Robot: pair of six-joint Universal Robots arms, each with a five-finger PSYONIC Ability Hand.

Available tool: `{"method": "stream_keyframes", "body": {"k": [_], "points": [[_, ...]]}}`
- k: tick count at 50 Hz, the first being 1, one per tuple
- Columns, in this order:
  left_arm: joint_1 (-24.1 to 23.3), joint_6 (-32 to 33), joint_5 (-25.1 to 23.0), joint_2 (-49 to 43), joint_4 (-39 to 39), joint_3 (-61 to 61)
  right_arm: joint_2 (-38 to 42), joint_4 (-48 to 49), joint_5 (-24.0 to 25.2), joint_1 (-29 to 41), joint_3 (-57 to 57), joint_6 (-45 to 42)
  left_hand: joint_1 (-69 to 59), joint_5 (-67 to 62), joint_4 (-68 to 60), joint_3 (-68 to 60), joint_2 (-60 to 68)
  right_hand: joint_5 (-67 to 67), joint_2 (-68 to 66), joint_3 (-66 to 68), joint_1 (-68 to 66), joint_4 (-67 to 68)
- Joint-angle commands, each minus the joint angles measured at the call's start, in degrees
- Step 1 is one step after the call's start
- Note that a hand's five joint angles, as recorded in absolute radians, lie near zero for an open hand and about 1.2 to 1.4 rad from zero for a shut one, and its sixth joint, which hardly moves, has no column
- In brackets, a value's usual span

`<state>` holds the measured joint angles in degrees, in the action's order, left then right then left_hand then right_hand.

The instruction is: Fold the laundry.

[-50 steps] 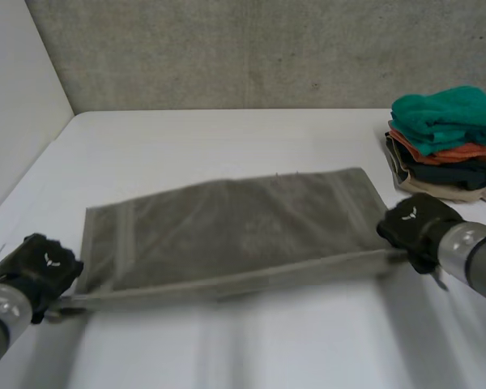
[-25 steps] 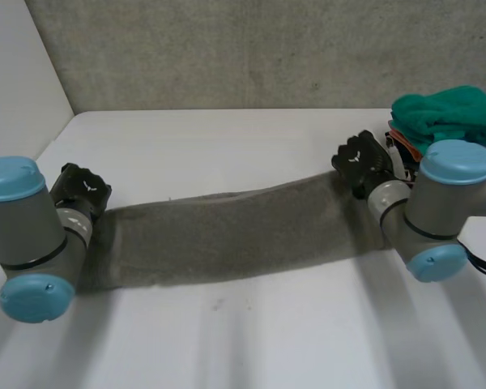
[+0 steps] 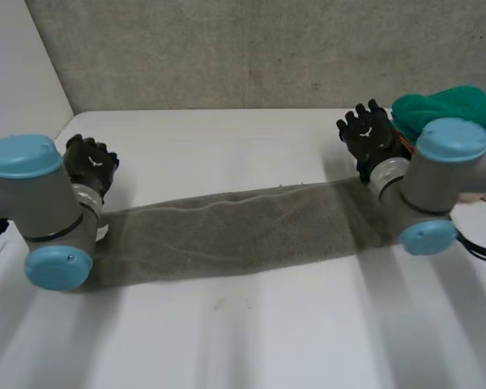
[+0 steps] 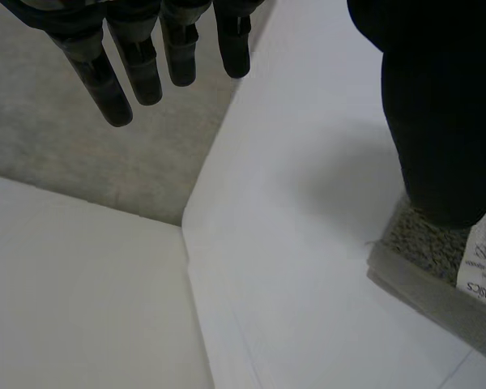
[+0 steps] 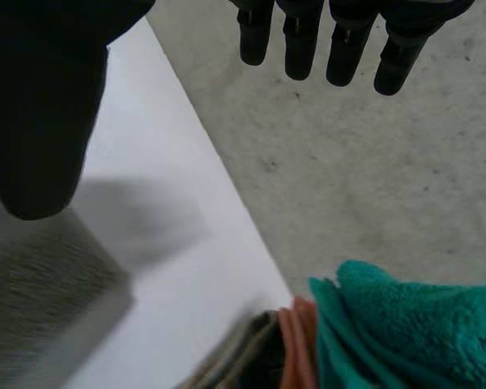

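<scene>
The grey towel (image 3: 235,235) lies folded in a long strip on the white surface (image 3: 243,340). The left hand (image 3: 89,162) is at one end and the right hand (image 3: 371,134) at the other. Both hands' fingers (image 4: 113,89) are straight and hold nothing. The towel ends lie by the thumbs.

Grey towel (image 3: 235,231) folded into long flat strip (white label (image 4: 483,263) at left end); folded pile (image 3: 458,105) at right, teal topmost
</scene>
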<state>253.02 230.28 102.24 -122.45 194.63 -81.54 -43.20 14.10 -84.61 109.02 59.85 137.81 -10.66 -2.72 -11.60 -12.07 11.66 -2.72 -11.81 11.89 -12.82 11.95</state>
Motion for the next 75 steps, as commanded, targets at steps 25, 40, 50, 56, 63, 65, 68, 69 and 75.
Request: {"method": "stream_keyframes", "body": {"k": [25, 40, 50, 56, 63, 65, 68, 69, 75], "points": [[2.04, -9.14, -5.48, 16.54, -0.65, -17.6, -9.1, -16.92, 10.79, -11.98, 18.81, 5.11, 0.66, 2.72, 1.6, 2.07, -1.66, -23.94, -24.85, 24.77, -23.84, 24.71], [1.6, -9.85, -5.21, 17.33, -0.48, -17.95, -9.26, -8.48, 9.12, -15.76, 23.72, 3.79, 0.66, 2.72, 1.6, 2.07, -1.66, -67.28, -68.19, 68.11, -67.18, 68.05], [1.51, -9.93, -5.3, 21.2, -0.65, -18.22, -19.82, -8.83, 8.68, -27.88, 30.76, -0.6, 0.66, 2.72, 1.6, 2.07, -1.66, -67.28, -68.19, 68.11, -67.18, 68.05], [1.43, -10.64, -5.48, 22.96, -0.65, -19.53, -20.7, -8.66, 3.77, -33.25, 29.89, -13.59, 0.44, 2.5, 1.38, 1.85, -1.45, -67.28, -68.19, 68.11, -67.18, 68.05], [1.34, -12.83, -5.39, 24.37, -0.65, -19.62, -23.42, -7.17, 1.91, -21.76, 28.48, -14.33, 0.44, 2.5, 1.38, 1.85, -1.45, -67.28, -68.19, 68.11, -67.18, 68.05], [1.25, -13.45, -5.3, 24.72, -0.65, -19.62, -24.39, -4.88, 2.0, -15.26, 28.04, -11.87, 0.44, 2.5, 1.38, 1.85, -1.45, -67.28, -68.19, 68.11, -67.18, 68.05], [1.16, -13.89, -5.3, 25.33, -0.74, -19.71, -24.92, -0.49, 2.26, -5.68, 28.13, -10.19, 0.44, 2.5, 1.38, 1.85, -1.45, -67.28, -68.19, 68.11, -67.18, 68.05], [1.16, -13.98, -5.3, 25.42, -0.74, -19.71, -24.74, 0.65, 2.7, -3.05, 28.21, -10.19, 0.44, 2.5, 1.38, 1.85, -1.45, -67.28, -68.19, 68.11, -67.18, 68.05], [0.11, -14.15, -5.3, 26.21, -0.65, -20.85, -20.1, 8.82, 9.27, 16.8, 29.44, -11.94, 0.44, 2.5, 1.38, 1.85, -1.45, -67.28, -68.19, 68.11, -67.18, 68.05]]}}
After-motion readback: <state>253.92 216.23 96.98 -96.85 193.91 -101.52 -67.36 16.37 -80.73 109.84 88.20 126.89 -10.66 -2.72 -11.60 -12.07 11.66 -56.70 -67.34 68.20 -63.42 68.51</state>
